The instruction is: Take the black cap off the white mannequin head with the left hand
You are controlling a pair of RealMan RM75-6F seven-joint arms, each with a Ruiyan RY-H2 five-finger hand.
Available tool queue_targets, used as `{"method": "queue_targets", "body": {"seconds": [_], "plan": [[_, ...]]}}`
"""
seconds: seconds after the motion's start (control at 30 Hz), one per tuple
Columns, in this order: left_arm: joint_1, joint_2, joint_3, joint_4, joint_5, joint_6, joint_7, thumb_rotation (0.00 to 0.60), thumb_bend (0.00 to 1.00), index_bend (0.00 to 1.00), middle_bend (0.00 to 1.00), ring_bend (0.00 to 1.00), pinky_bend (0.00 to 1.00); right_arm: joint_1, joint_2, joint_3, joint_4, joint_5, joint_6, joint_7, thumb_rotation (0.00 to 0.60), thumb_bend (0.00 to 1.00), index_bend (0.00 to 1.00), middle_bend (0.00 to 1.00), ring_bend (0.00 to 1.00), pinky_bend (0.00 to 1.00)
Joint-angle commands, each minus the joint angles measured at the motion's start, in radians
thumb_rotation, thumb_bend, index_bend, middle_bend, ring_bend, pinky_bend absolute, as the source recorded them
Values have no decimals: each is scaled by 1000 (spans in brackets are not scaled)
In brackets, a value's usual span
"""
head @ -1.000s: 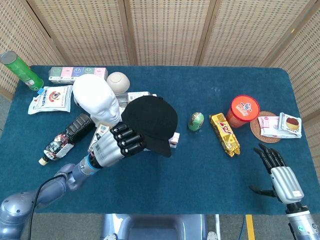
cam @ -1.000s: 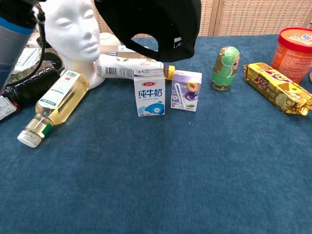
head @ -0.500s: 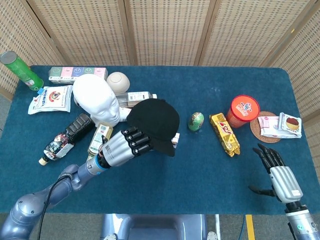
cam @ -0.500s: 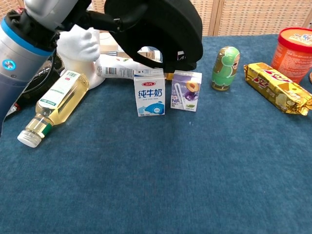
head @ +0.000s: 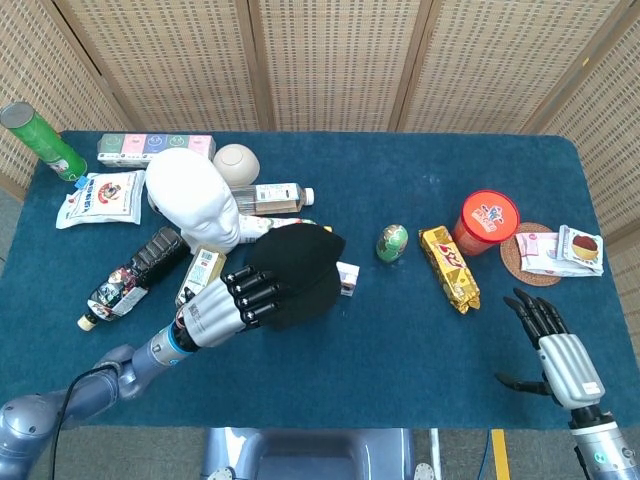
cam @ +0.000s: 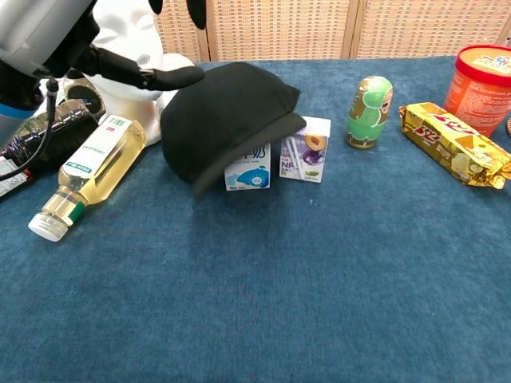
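The black cap point(head: 298, 268) point(cam: 227, 120) is off the white mannequin head point(head: 190, 200) point(cam: 152, 44) and is falling in front of the small cartons just right of it. My left hand point(head: 225, 305) point(cam: 120, 60) hovers at the cap's left edge with its fingers point(cam: 172, 77) stretched out and spread, gripping nothing. The arm hides much of the bare mannequin head in the chest view. My right hand point(head: 550, 340) hovers open near the table's right front corner, far from the cap.
A milk carton point(cam: 249, 174) and a purple carton point(cam: 305, 149) stand partly behind the cap. An oil bottle point(cam: 92, 171) and a dark bottle point(head: 135, 275) lie left. A green doll point(cam: 370, 112), yellow snack pack point(cam: 455, 144) and red tub point(cam: 483, 76) sit right.
My left hand let go of the cap in the air. Its fingers have spread. The right hand stayed still.
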Motion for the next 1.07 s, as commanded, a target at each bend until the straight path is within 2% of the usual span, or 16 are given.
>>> {"method": "queue_targets", "body": {"seconds": [0.03,0.3,0.4,0.53,0.63,0.83,0.97,1.07], "plan": [[34,68,17,-128,-16,-27,36,600,124,418,287,279,509,0,0,0,0,0,0,1,600,0,0,0,0,0],[73,212,-13,-385,-5,36,49,600,123,405,269,265,477,2,-1,-3,0,-2,-2,-3,600,0,0,0,0,0],[97,290,-18,-482,-12,38,67,600,119,383,226,225,423,1,0,-4,-1,-3,-1,-4,600,0,0,0,0,0],[155,413,-13,-599,-38,48,88,600,89,294,141,140,319,0,0,-5,-4,-6,3,-5,600,0,0,0,0,0],[243,534,10,-658,-84,89,68,600,65,233,96,100,267,-1,2,-6,-6,-8,5,-7,600,0,0,0,0,0],[356,637,50,-676,-168,103,24,600,11,123,7,19,171,-1,3,-5,-9,-8,7,-12,600,0,0,0,0,0],[460,707,93,-703,-283,67,2,600,0,41,0,0,78,-6,5,4,-8,-1,21,-39,600,0,0,0,0,0],[541,761,138,-744,-379,4,-30,600,0,8,0,0,37,-19,-3,28,1,20,56,-109,600,0,0,0,0,0]]}}
